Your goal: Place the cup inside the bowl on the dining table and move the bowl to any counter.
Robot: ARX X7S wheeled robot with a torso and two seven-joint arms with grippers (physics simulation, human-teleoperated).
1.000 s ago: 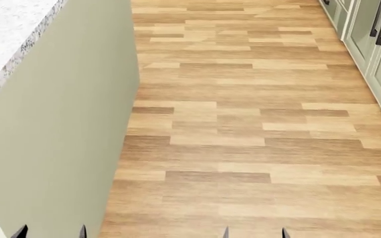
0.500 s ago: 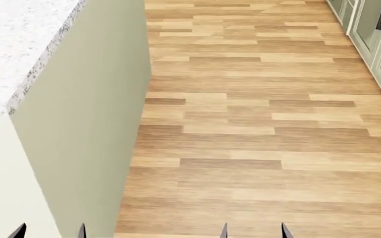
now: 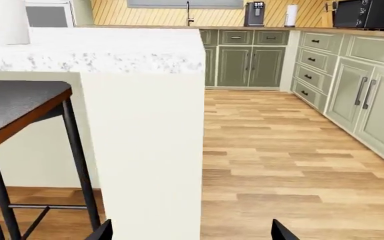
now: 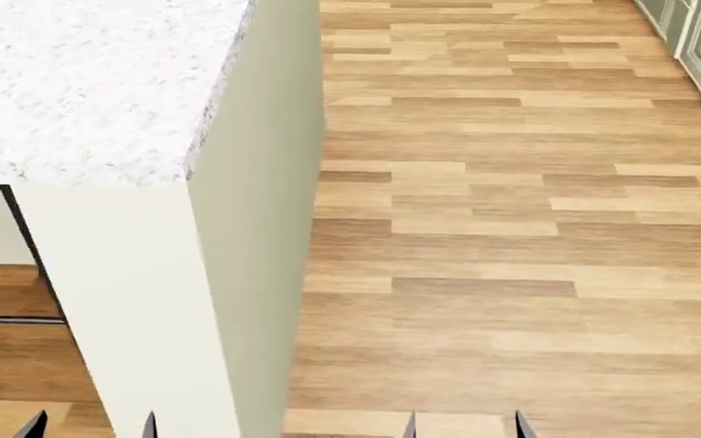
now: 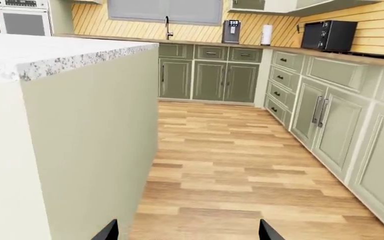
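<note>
The dining table (image 4: 83,82) has a white speckled top on a pale green base, and its corner fills the left of the head view. In the left wrist view a plain white vessel (image 3: 8,20) stands on the table (image 3: 112,50), cut off by the frame edge. I cannot tell whether it is the cup or the bowl. Neither shows in the other views. My left gripper (image 4: 95,427) is open and empty in front of the table's end panel. My right gripper (image 4: 466,427) is open and empty over the wooden floor. A brown wood counter (image 5: 352,55) runs along the far wall.
A bar stool (image 3: 12,105) with a dark seat and black legs stands tucked under the table beside its end panel. Green cabinets (image 5: 325,125) line the right side and the back. A microwave (image 5: 329,35) and a coffee machine (image 5: 231,31) sit on the counter. Wooden floor (image 4: 509,228) lies between table and cabinets.
The table has slid right and farther away in the head view, showing more of its top and the end panel. Stool legs have come into view at the left. Both grippers stay open.
</note>
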